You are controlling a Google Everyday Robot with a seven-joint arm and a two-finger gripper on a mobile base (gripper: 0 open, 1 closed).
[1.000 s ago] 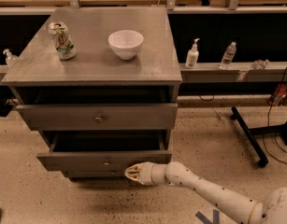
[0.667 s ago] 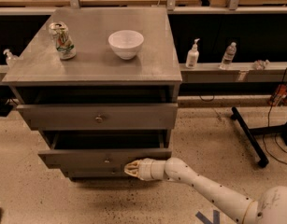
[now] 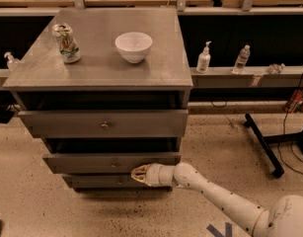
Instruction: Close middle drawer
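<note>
The middle drawer [image 3: 82, 163] is a wide grey-brown drawer with a low face and a small round knob [image 3: 114, 164]. It stands slightly out from the cabinet, with a dark gap above it. My gripper [image 3: 136, 174] is at the end of a white arm reaching in from the lower right. It is shut and empty, with its tip against the lower right part of the middle drawer's face, to the right of the knob.
The top drawer [image 3: 104, 124], with a larger knob, also sticks out a little. The bottom drawer [image 3: 92, 181] sits below my gripper. A can [image 3: 66, 43] and a white bowl [image 3: 133, 46] stand on the cabinet top. A black stand leg [image 3: 262, 144] lies on the floor at right.
My gripper has moved left and inward against the middle drawer's face. The drawer has slid further into the cabinet.
</note>
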